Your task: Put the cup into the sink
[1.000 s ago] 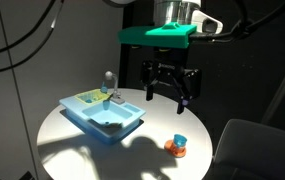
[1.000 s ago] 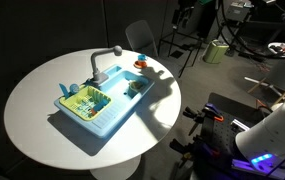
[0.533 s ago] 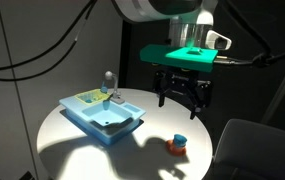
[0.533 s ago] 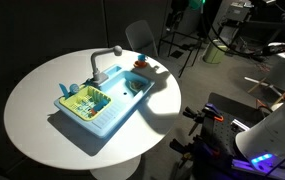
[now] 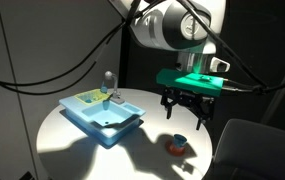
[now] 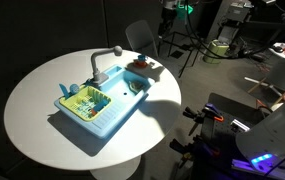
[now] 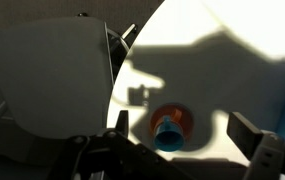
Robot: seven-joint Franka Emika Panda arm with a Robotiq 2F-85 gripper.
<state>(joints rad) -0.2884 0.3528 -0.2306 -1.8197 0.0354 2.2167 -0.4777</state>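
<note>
The tiny light-blue cup (image 5: 178,142) stands on a flat orange saucer (image 5: 172,148) near the round table's edge, far from the sink (image 5: 102,115). In the wrist view the cup (image 7: 168,131) sits on the saucer (image 7: 175,116) between my open fingers (image 7: 249,134), still below them. My gripper (image 5: 185,110) hangs open and empty well above the cup. The light-blue sink unit (image 6: 97,105) has a tap (image 6: 103,63) at its back and small coloured items on its side shelf. In that exterior view the cup (image 6: 139,66) is partly in shadow.
The round white table (image 5: 82,150) carries only the sink and the cup with its saucer. A grey chair (image 5: 250,145) stands just past the table edge near the cup; it also shows in the wrist view (image 7: 47,70). Dark surroundings, with cables overhead.
My gripper has moved sideways away from the sink and lower, and now hangs over the cup. The cup, saucer and sink have not moved.
</note>
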